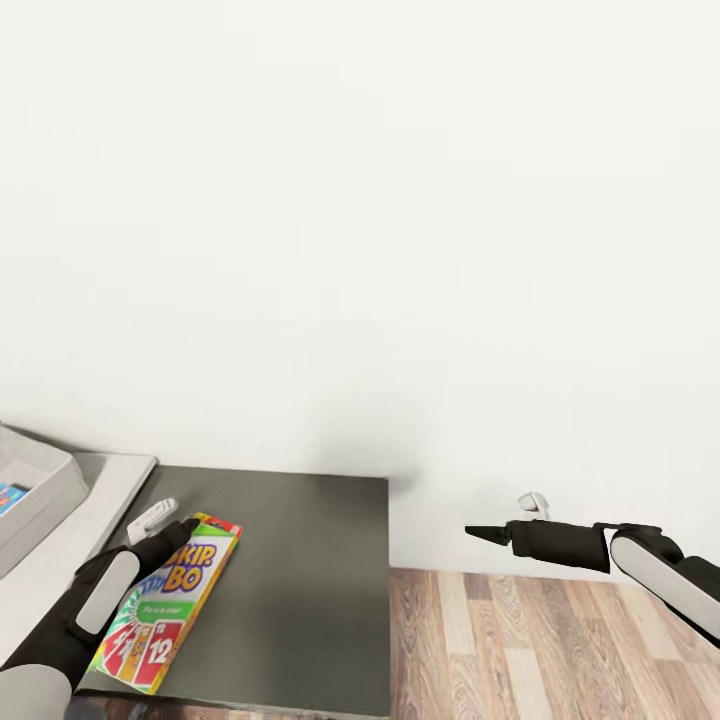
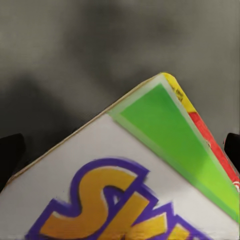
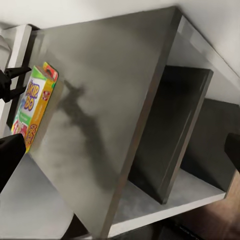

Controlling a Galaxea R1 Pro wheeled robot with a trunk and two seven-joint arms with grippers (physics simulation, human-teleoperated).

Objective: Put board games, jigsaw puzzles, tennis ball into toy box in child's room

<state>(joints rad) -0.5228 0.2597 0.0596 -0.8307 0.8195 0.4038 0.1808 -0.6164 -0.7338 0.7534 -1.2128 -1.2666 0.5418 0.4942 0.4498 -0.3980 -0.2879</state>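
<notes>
While the left gripper [image 1: 172, 524] is parked right at the top end of the SKIP-BO box [image 1: 168, 605], nothing's actually grabbed yet imo. The box lies flat on the dark-grey cabinet top [image 1: 300, 590], near its left side, w/ the printed face up. From the left wrist cam the box corner [image 2: 150, 150] pokes up between the two dark fingertips [image 2: 10, 155], which sit far out at either side, so the jaws are spread wide and not touching the cardboard afaict. Right gripper [image 1: 478, 533] hangs out over the wood floor [image 1: 560, 650], well away from everything; its tips look pinched to a point from the head cam, but the wrist cam shows them at opposite edges, so I can't tell if it's apart or together tbh. Toy box [image 1: 40, 490] is just peeking in on the pale table [image 1: 100, 500] to the left, w/ something blue already inside it. What could go wrong: the box is thin and flat on a hard surface, so closing on a corner prob gives a weak pinch, and it could pivot or slip out on the lift. Coming down too hard might just shove it along the cabinet top instead. Also the table sits higher than the cabinet, so a low carry over could clip the table edge or the tray's flared wall and knock the game loose.
</notes>
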